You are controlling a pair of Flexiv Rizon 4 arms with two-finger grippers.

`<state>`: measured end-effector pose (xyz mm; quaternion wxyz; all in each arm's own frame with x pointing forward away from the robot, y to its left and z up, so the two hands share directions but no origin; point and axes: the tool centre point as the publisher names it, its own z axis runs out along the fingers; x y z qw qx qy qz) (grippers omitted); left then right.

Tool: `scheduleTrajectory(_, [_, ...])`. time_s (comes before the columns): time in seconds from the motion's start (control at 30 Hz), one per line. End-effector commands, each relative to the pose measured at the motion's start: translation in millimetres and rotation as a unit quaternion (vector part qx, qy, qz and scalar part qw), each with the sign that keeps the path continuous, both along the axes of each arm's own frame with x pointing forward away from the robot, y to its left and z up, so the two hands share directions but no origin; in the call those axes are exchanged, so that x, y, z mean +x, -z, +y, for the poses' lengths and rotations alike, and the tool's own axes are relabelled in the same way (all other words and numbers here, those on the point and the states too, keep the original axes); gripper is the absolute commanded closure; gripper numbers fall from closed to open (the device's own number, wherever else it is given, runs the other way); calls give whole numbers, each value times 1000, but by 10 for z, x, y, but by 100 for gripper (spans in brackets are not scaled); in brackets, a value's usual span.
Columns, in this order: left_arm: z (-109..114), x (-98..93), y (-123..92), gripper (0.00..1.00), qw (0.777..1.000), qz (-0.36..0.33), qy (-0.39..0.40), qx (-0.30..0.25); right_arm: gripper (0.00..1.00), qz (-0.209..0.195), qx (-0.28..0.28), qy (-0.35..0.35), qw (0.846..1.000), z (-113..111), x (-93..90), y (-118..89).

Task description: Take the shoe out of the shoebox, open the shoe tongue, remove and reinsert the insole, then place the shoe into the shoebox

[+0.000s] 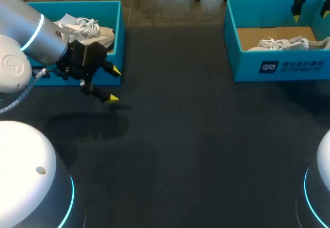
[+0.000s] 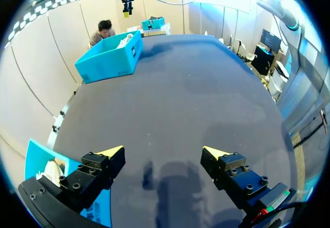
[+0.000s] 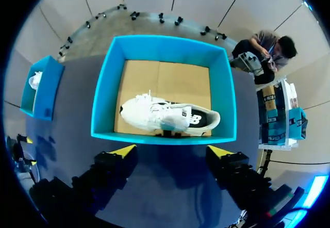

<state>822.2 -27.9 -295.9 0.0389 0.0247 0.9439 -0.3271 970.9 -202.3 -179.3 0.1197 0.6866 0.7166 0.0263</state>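
A white sneaker (image 3: 165, 117) lies in the blue shoebox (image 3: 162, 48) ahead of the right gripper (image 3: 172, 150), its fingers spread and empty; the left gripper (image 1: 114, 85), likewise wide apart, hangs over the dark table (image 1: 196, 135) beside a second boxed sneaker (image 1: 85, 28)

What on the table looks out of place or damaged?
Nothing stands out. The left shoebox sits flat with one white shoe inside, the right shoebox with the other white shoe. The left gripper and right gripper are open.
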Motion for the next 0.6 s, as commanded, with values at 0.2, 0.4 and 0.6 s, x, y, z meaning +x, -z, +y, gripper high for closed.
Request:
scheduleTrajectory(0.2, [176, 325, 10, 0, 974, -66, 215, 4, 0, -18, 3, -3, 1000, -28, -49, 24])
scheduleTrajectory(0.4, [407, 650, -20, 0, 915, -133, 380, 12, 0, -18, 3, -3, 1000, -28, -49, 24])
scheduleTrajectory(0.6, [716, 844, -229, 0, 827, -220, 513, 71, 0, -18, 3, -3, 1000, -28, -49, 24])
